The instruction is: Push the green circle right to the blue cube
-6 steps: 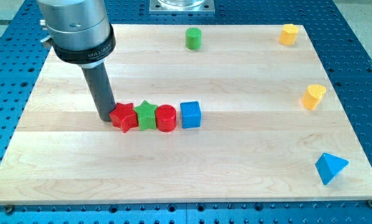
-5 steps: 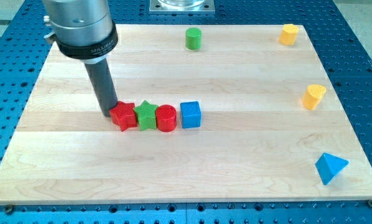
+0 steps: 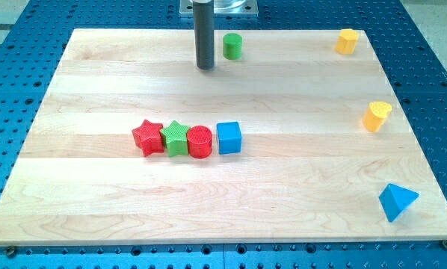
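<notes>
The green circle point(image 3: 232, 46) stands near the board's top edge, a little right of centre. The blue cube point(image 3: 229, 138) sits mid-board, a small gap to the right of a touching row: red star point(image 3: 148, 139), green star point(image 3: 176, 139), red circle point(image 3: 199, 142). My tip point(image 3: 205, 66) rests on the board just left of the green circle and slightly below it, with a small gap between them. It is far above the row.
A yellow block point(image 3: 347, 41) stands at the top right corner, another yellow block point(image 3: 377, 116) at the right edge, and a blue triangle point(image 3: 396, 201) at the bottom right. The wooden board point(image 3: 96, 194) lies on a blue perforated table.
My tip has left the red star's left side and moved up and right to just left of the green circle. No block has moved.
</notes>
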### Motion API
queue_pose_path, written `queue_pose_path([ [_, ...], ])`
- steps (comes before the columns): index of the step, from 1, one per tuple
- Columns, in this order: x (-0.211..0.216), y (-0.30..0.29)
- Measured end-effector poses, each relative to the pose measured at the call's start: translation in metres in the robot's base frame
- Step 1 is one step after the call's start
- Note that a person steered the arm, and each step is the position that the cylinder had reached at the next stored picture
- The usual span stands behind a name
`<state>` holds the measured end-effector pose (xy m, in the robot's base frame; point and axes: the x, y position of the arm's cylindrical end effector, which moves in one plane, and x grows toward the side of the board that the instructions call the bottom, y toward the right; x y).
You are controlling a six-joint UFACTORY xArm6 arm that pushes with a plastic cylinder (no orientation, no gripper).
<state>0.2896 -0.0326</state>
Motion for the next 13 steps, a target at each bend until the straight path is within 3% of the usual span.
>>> queue_pose_path([
  [2,-0.06,0.026],
  [4,-0.06,0.137],
  [5,-0.065,0.151],
  [8,-0.06,0.085],
  [10,0.004,0.125],
  [12,-0.019,0.146],
  [13,0.024,0.125],
])
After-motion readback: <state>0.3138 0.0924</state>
